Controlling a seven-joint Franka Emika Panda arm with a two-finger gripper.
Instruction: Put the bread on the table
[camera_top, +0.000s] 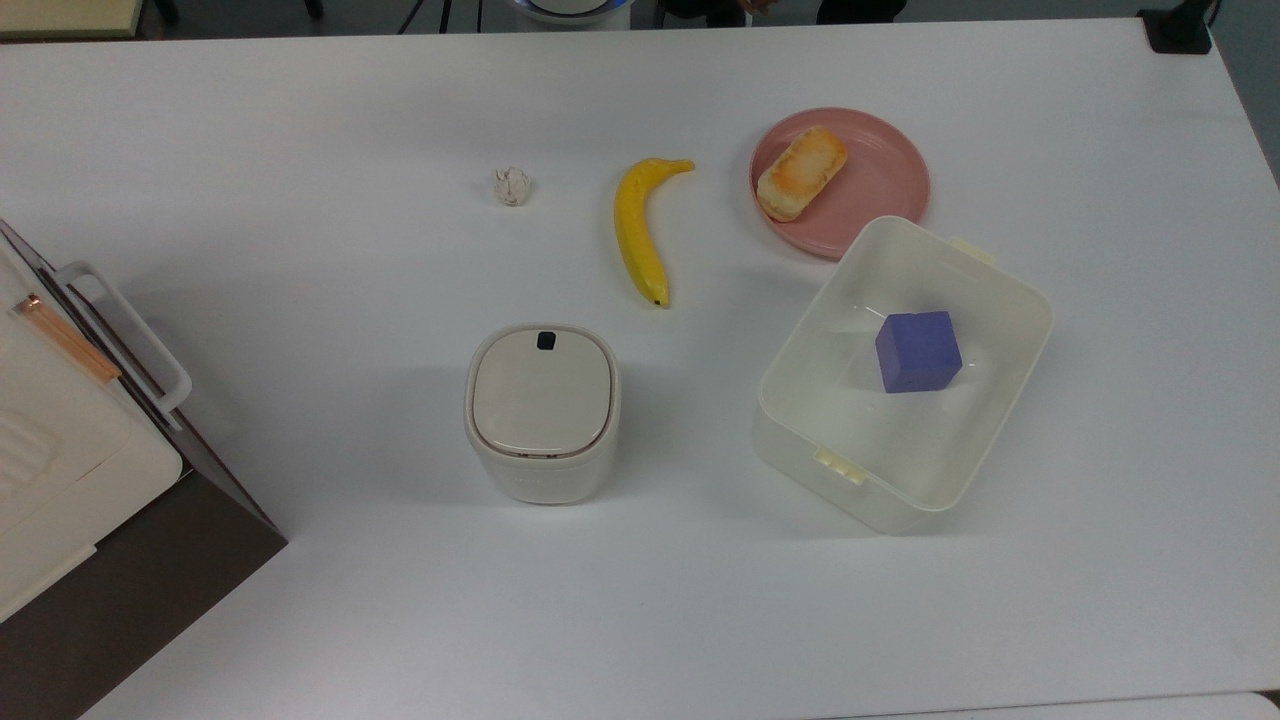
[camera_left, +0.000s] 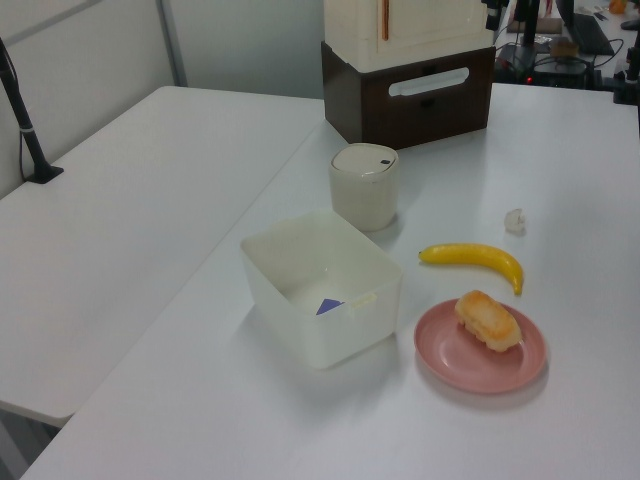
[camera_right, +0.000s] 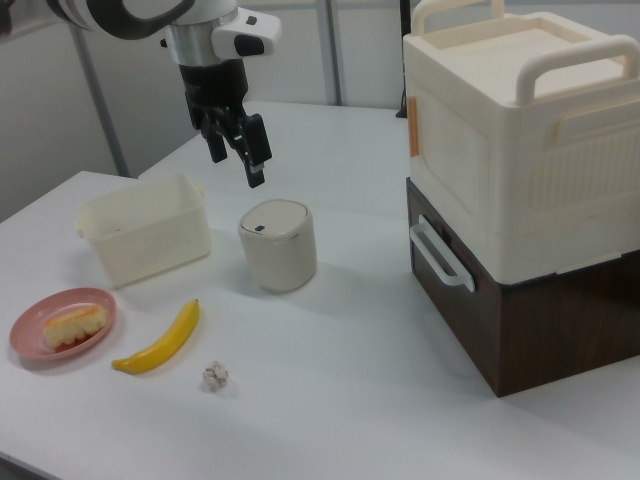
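Right view first, from the near edge: a small crumpled paper ball (camera_right: 214, 375) lies on the white table (camera_right: 330, 370), and just behind it a yellow banana (camera_right: 160, 340). To the right view's left of the banana sits a round pink plate (camera_right: 30, 340) with the bread (camera_right: 72, 324) lying on it, golden top up. The bread rests wholly on the plate, not on the tabletop. Further back stands a squat cream bin (camera_right: 277, 244) with its lid shut, and beside it, toward the right view's left, an open translucent plastic tub (camera_right: 146, 240). From the top view a purple cube (camera_top: 918, 351) sits inside that tub, and the tub's near corner overlaps the plate's rim. On the right view's right a cream box with handles (camera_right: 520, 130) is stacked on a dark brown drawer unit (camera_right: 520, 320). Nearer the right camera than the bin and tub, the gripper (camera_right: 240, 150) hangs high in the air, well apart from the bread; its fingers look parted with nothing between them, though the angle makes that hard to be sure of.
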